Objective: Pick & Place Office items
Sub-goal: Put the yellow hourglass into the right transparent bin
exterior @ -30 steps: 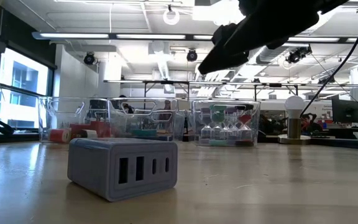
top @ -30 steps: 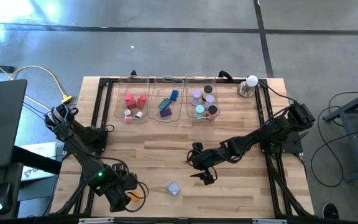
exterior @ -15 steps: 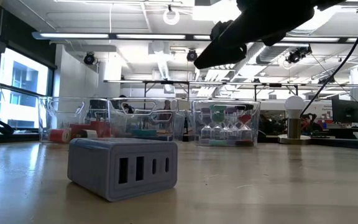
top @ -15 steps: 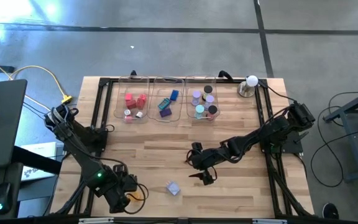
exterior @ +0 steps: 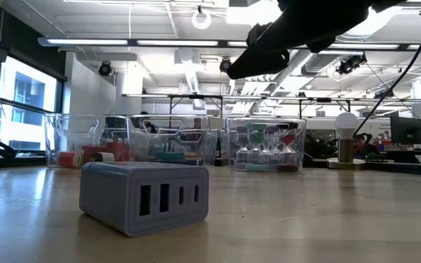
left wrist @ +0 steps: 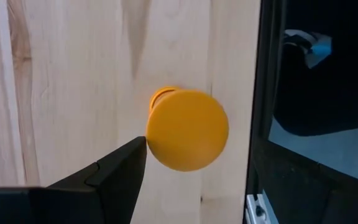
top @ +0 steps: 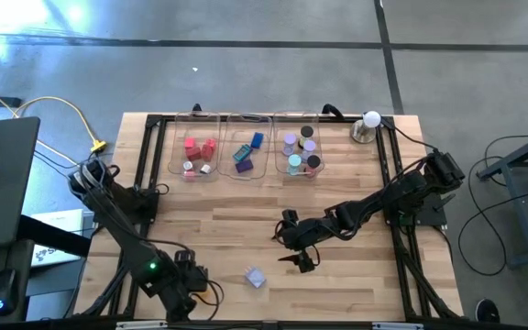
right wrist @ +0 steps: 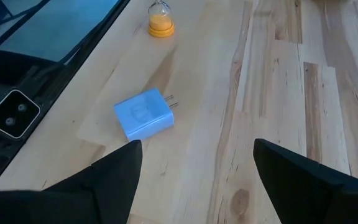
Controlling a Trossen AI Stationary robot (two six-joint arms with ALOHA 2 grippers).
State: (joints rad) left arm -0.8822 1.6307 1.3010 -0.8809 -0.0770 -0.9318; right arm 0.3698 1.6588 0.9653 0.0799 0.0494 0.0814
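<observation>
My right gripper (right wrist: 194, 180) hangs partly open and empty above the blue charger block (right wrist: 144, 113), probably light, rigid and smooth, best pinched across its flat sides.

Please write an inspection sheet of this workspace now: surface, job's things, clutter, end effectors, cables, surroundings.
Surface: light wooden table, black frame.
Job's things: small coloured blocks and discs sorted in three clear plastic trays; pale blue plug adapter and orange hourglass-like piece loose on the near side.
Clutter: white ball on metal base, far right corner.
End effectors: right end effector open above the table; left end effector above the orange piece.
Cables: yellow cable beside the table.
Surroundings: concrete floor, office room behind.
</observation>
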